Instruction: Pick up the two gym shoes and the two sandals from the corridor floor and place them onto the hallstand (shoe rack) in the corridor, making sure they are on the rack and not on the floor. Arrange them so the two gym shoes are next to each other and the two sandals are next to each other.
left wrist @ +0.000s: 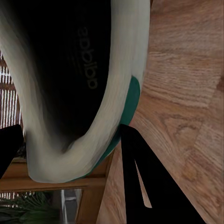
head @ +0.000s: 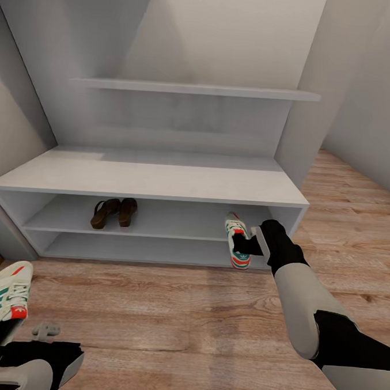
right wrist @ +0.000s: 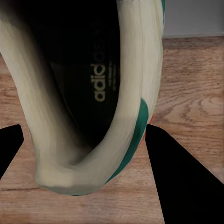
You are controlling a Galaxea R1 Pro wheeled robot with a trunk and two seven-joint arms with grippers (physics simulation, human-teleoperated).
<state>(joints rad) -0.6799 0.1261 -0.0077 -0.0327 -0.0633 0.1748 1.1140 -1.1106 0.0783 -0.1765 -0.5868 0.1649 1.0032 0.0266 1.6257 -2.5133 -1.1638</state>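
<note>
The white hallstand (head: 161, 181) stands against the wall ahead. Both dark brown sandals (head: 113, 212) lie side by side on its upper open shelf, towards the left. My right gripper (head: 248, 244) is shut on the heel of one gym shoe (head: 237, 239), held tilted at the right end of the shelves with its toe towards the upper shelf. The right wrist view shows that shoe (right wrist: 130, 70) between the fingers (right wrist: 182, 177). At the lower left, my left gripper (head: 4, 345) is shut on the other gym shoe (head: 3, 307), held above the corridor floor (head: 170, 320); its heel (left wrist: 112, 93) fills the left wrist view.
A higher wall shelf (head: 195, 89) hangs above the bench top. Grey walls close in on the left and right of the rack. Wood floor runs on past the rack's right end (head: 356, 193). A small grey object (head: 45, 329) shows near my left arm.
</note>
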